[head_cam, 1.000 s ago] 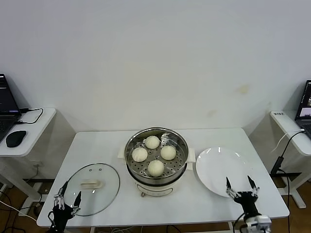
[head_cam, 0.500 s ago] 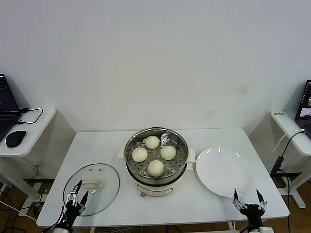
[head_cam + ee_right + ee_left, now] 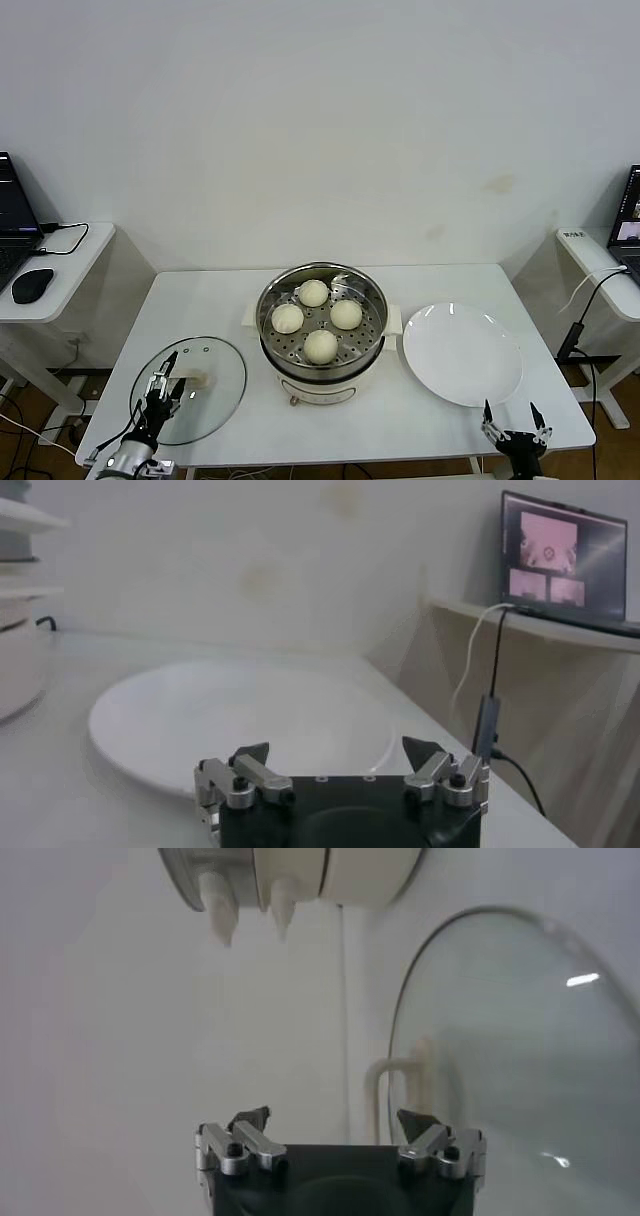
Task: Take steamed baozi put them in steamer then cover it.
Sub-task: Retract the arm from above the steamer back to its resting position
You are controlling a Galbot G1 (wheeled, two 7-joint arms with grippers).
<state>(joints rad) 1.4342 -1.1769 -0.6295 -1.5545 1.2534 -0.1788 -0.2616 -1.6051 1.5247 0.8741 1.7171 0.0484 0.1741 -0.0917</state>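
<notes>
Now — left gripper over cover

Four baozi in steamer (cover lies beside).

Both grippers, left and right, have black bodies, silver screw-fastened brackets and 2 seemingly dark-tipped fingers.

Four baozi inside uncovered steamer
</notes>
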